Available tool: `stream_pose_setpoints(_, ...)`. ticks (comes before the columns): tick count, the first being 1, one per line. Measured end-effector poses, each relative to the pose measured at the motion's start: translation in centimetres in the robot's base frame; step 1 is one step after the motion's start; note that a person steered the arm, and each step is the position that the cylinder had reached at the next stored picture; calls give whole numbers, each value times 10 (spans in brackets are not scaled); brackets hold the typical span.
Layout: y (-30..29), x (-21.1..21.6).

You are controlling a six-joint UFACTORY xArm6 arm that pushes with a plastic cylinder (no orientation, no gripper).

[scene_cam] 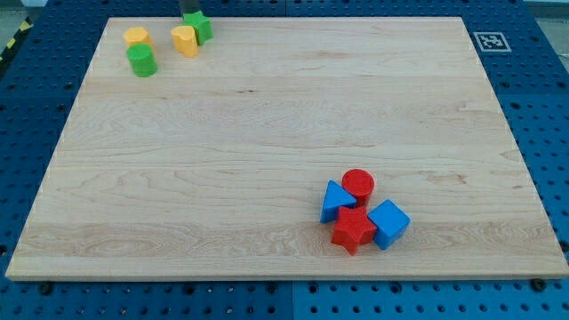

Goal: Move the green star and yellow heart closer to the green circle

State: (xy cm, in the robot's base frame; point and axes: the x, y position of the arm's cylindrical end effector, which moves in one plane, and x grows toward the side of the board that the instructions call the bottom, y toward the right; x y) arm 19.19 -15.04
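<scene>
Progress looks well advanced, by your reading of the layout. You are seeing the green star sitting at the top edge of the surface near its top-left corner, touching the yellow heart just below and to the view's left of it. The green circle is standing a little further toward the left edge, near the heart but apart from it, with a visible gap between them.

A dark rod end is showing just above the star at the view's top; my tip is sitting right behind the star, apparently in contact, though the frame is cutting off most of the rod. The end effector has nothing that opens or closes, so you cannot tell any state for it.

What is remaining, as a judgement: pushing the star and heart pair down and toward the left edge to close the gap to the circle.

Another yellow block, shape unclear, is sitting just above the circle and may be getting in the way if the pair drifts along the top edge.

Near the bottom edge, a little right of the middle, well apart, a red circle, blue triangle, red star and blue cube are clustering together, not interfering.
</scene>
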Motion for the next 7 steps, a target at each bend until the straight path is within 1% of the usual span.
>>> stream_pose_setpoints(3, 37, 4)
stream_pose_setpoints(4, 35, 28)
stream_pose_setpoints(5, 19, 61)
stream_pose_setpoints(7, 5, 83)
